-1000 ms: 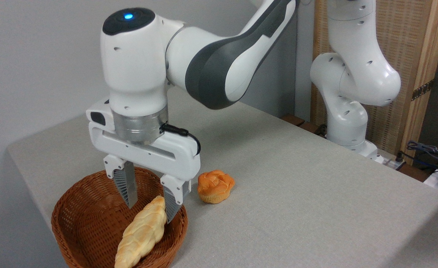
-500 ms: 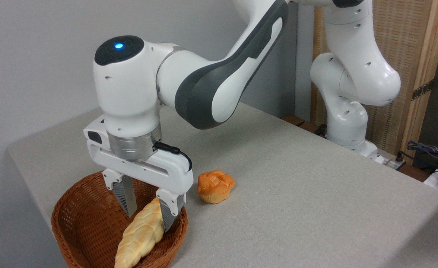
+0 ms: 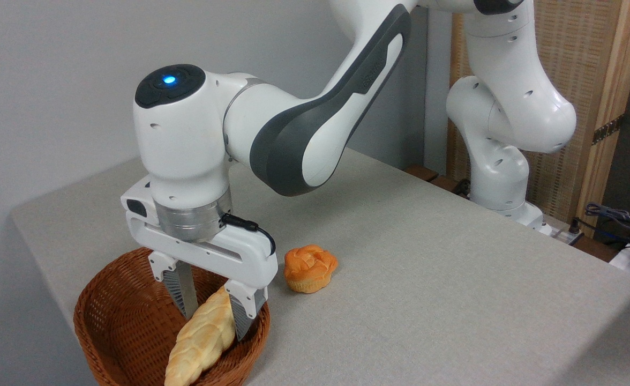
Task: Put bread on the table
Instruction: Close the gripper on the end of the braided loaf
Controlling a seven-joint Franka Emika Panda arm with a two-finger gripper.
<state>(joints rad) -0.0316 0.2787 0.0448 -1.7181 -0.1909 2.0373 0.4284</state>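
The bread (image 3: 200,346), a long pale golden braided loaf, lies tilted in the brown wicker basket (image 3: 85,311) at the lower left, its lower end at the picture's bottom edge. My gripper (image 3: 214,326) reaches down into the basket and is open. Its two fingers (image 3: 185,292) stand on either side of the loaf's upper end, close to it. I see no clear squeeze on the loaf. The table (image 3: 427,279) is a wide grey-beige surface that stretches to the right of the basket.
A small round orange bun (image 3: 310,267) sits on the table just right of the gripper. The arm's base (image 3: 500,182) stands at the back right, with cables (image 3: 615,220) at the far right edge. A wall lies behind the table.
The gripper has come down into the basket, and its fingers now reach lower around the loaf's upper end. The loaf and the bun have not moved.
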